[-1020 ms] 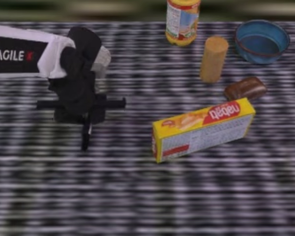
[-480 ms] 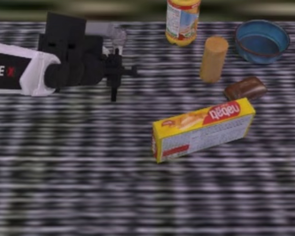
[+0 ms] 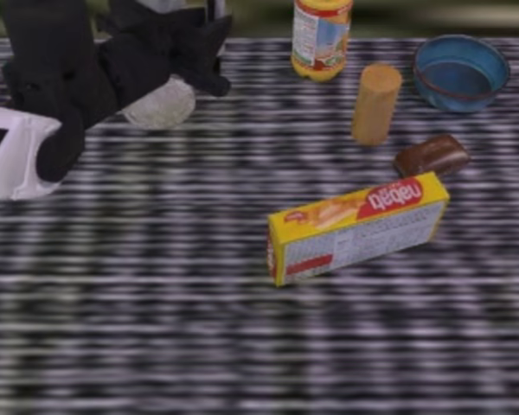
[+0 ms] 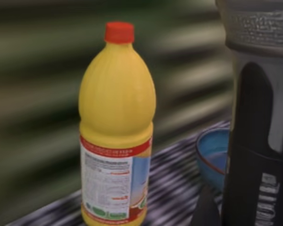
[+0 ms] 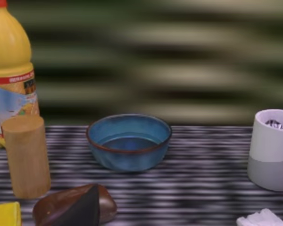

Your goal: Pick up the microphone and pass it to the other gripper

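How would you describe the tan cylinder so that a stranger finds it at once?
Start at the blue bowl in the table's far right corner. Just left of it, right of the yellow bottle, stands the tan cylinder. It alone is plain: upright, no label, unlike the brown object lying nearby.

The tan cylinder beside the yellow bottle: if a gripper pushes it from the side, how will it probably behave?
The tan cylinder stands upright on one flat end and is taller than wide, so a high push would likely tip it. Once down, its round side would probably roll, perhaps toward the blue bowl or the yellow bottle. It looks rigid, like wood.
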